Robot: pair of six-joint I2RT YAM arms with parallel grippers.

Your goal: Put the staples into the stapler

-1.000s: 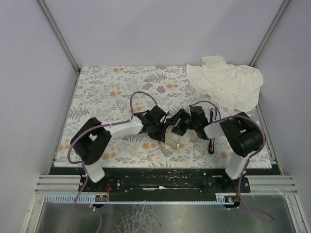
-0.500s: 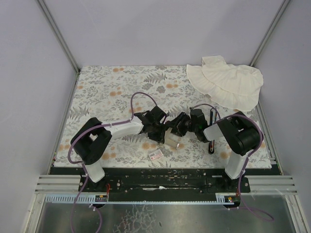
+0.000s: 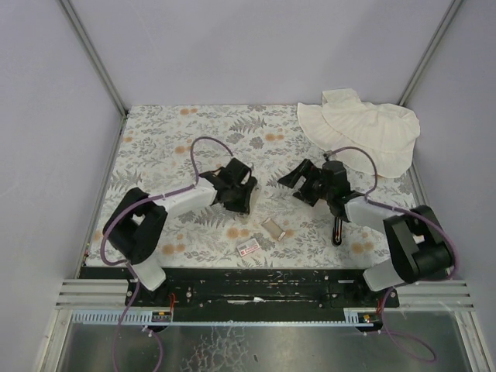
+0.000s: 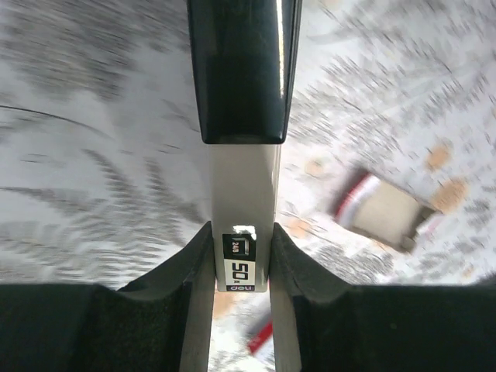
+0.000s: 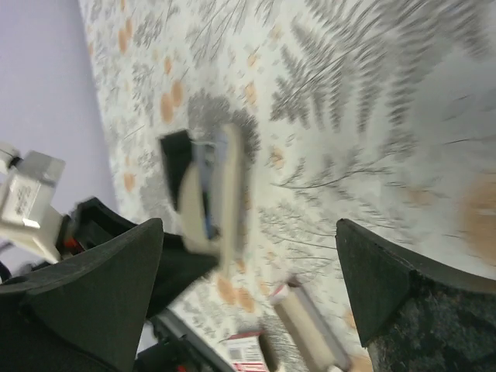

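Note:
My left gripper point(image 3: 237, 195) is shut on the stapler point(image 3: 233, 186), a cream body with a black top. In the left wrist view its fingers point(image 4: 198, 256) clamp the stapler's cream base point(image 4: 242, 194) at the label. My right gripper point(image 3: 299, 179) hangs open and empty to the right of the stapler point(image 5: 221, 194), apart from it. The staple box's tray point(image 3: 273, 229) and its pink-red labelled sleeve point(image 3: 249, 246) lie on the mat between the arms, also visible as the tray point(image 5: 310, 329) in the right wrist view. The staples themselves cannot be made out.
A floral mat point(image 3: 170, 139) covers the table. A white frilled cloth hat point(image 3: 364, 136) lies at the back right. A thin black and red stick-like item point(image 3: 339, 226) lies by the right arm. The table's front rail point(image 3: 256, 279) runs just in front of the sleeve.
My right gripper has pulled back right and away from the stapler and opened wide. The left arm has carried the stapler left and farther back, uncovering the tray on the mat.

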